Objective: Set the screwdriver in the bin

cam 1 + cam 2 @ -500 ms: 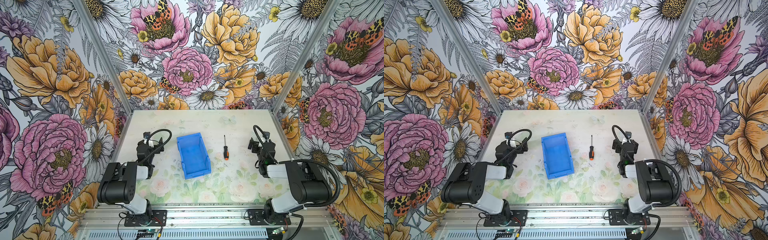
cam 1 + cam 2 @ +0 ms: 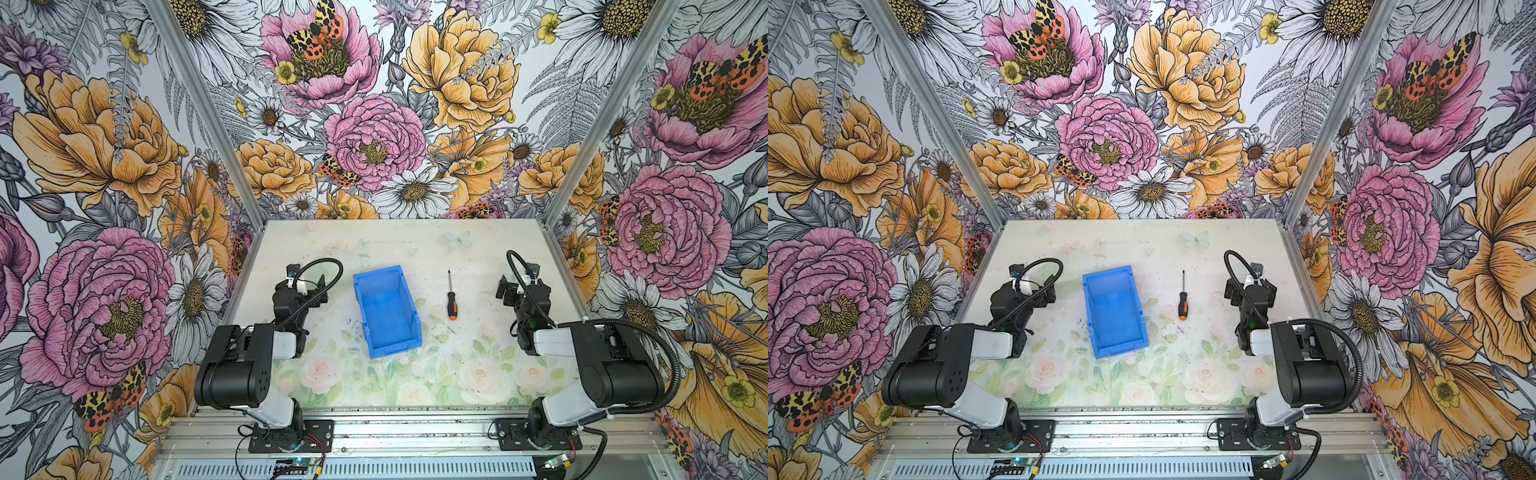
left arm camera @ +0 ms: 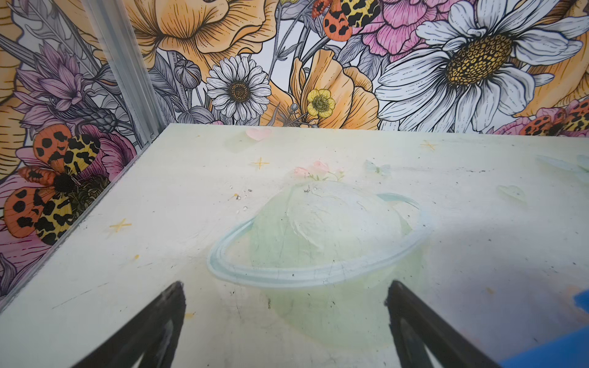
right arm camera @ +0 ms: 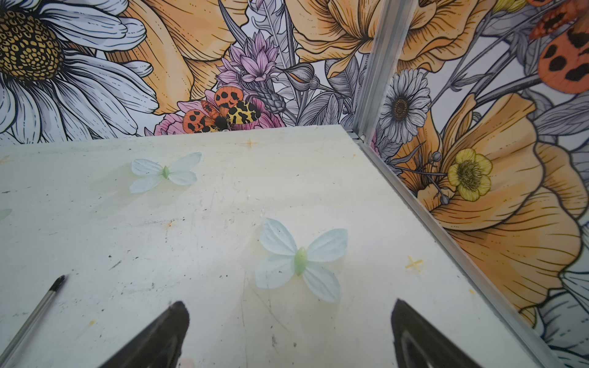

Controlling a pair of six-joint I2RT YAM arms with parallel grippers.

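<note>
lying flat on the worktop [image 2: 469,257], the screwdriver [image 2: 451,296] sits to the right of the bin [image 2: 386,309] in both top views. it is near the bin but not touching it, and outside it. its thin shaft points toward the back wall and its black-and-orange handle toward the robot. the bin stands upright near the middle of the worktop, open top up, its long side slightly angled.

the left hand [image 2: 309,286] hangs left of the bin, apart from it. the left wrist view shows its fingers [image 3: 165,312] spread wide over bare worktop, with a blue corner of the bin at the frame edge.

the right hand [image 2: 513,286] hangs right of the screwdriver, well clear of it. the right wrist view shows its fingers [image 4: 169,328] released wide, grasping nothing, with the shaft tip off to one side.
</note>
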